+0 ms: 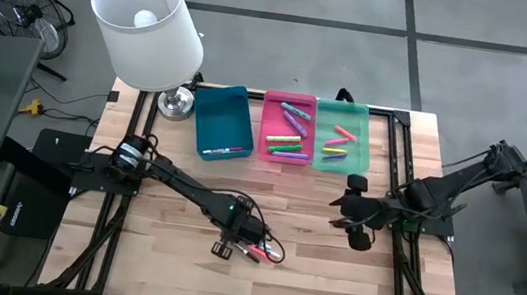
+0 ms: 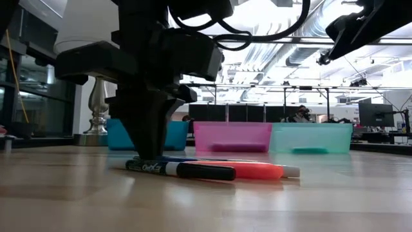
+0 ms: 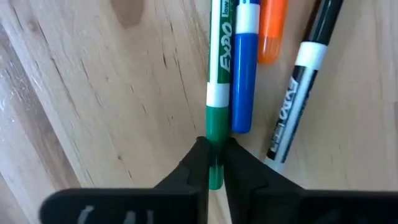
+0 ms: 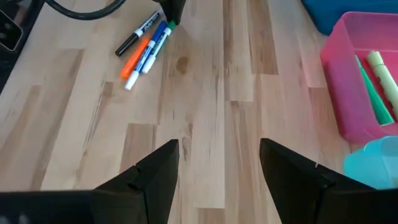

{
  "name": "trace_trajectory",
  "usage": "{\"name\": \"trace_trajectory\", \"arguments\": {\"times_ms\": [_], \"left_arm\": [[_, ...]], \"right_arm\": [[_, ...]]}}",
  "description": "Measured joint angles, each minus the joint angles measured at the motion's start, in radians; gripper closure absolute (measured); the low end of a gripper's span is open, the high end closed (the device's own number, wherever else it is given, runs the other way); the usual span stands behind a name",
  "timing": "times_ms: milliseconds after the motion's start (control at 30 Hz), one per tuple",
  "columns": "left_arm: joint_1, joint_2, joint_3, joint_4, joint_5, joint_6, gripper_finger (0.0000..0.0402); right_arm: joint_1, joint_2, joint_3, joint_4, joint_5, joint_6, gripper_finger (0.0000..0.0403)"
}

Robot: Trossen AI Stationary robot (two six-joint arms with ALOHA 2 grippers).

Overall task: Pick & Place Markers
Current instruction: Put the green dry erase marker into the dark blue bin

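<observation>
Found the left gripper (image 3: 214,155) clamped on one end of the green marker (image 3: 217,81), fingers drawn together around the barrel, well apart from the pink tray (image 1: 264,127) on the side toward the arms' bases. Noted the green marker lying flat on the table (image 1: 157,276), touching the blue marker (image 3: 244,81) along its length. Noted the orange marker (image 3: 272,31) just beside the blue one and the black marker (image 3: 298,99) just beyond that, all four well short of the pink tray. Saw other markers (image 1: 287,135) already lying inside the pink tray and inside the green tray (image 1: 347,105) next to it. Could make out a marker in the blue tray (image 1: 221,122) on the pink tray's other side.

Located the right gripper (image 4: 217,155) with its fingers spread apart, holding nothing, waiting off to the right of the pink tray and nearer the arms.

Judged the step in hand as the pick: grasp made, lift not yet begun.

Judged the next move to call for a straight vertical lift, clear of the blue marker, then carriage toward the pink tray and release above a tray. Flagged as a risk: dragging the touching blue marker along, or pivoting of the green marker under an end grip.
</observation>
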Motion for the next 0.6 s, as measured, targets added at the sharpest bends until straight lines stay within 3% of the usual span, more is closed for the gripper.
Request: {"name": "trace_trajectory", "arguments": {"times_ms": [333,600], "left_arm": [[0.007,-0.004,0.002,0.030,-0.074,0.003,0.0400],[0.047,-0.002,0.004,0.050,-0.105,0.003,0.0401]], "right_arm": [[0.084,0.000,0.000,0.000,0.031,0.106,0.0190],[0.162,0.008,0.001,0.010,0.162,0.164,0.0190]]}}
